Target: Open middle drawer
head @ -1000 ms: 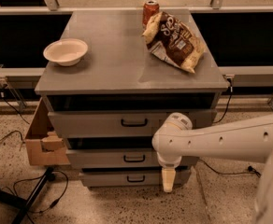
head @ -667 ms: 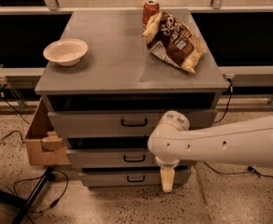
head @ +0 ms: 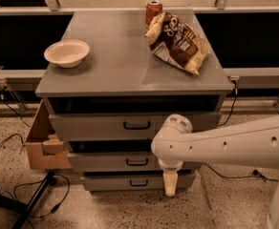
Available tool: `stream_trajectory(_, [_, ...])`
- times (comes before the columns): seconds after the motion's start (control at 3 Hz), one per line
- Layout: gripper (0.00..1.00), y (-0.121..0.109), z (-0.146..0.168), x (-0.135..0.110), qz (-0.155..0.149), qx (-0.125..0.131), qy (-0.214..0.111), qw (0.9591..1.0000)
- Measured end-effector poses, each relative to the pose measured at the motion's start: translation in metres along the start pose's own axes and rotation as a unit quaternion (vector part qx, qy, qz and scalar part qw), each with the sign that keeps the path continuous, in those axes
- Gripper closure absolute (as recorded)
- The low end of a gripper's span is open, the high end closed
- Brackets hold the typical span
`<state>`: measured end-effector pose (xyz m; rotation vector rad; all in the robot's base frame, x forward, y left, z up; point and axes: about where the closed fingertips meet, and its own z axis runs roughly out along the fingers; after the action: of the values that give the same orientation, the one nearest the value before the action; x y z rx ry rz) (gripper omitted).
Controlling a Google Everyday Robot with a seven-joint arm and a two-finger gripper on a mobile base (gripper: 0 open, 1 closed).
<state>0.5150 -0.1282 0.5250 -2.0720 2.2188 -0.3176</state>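
Note:
The middle drawer is the second of three grey fronts in the cabinet, and its small black loop handle shows. It sits between the top drawer and the bottom drawer. My white arm reaches in from the right across the cabinet's front. The gripper hangs pointing down, in front of the right part of the lower drawers. It is right of the middle handle and a little below it. The arm hides the right end of the middle drawer front.
On the cabinet top are a white bowl, a chip bag and a red can. A cardboard box stands against the cabinet's left side. Cables and a black stand leg lie on the speckled floor.
The arm's wrist joint has shifted slightly left. The gripper tip has stayed at nearly the same spot, and the drawers have not moved.

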Motion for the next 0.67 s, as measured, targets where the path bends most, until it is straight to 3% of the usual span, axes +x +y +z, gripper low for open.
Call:
stream_trajectory(0.33, [0.0,0.0,0.032,-0.004,-0.004,-0.024,-0.012,0.9996])
stream_trajectory(0.67, [0.0,-0.007,0.051,-0.006,-0.01,-0.032,-0.023,0.9992])
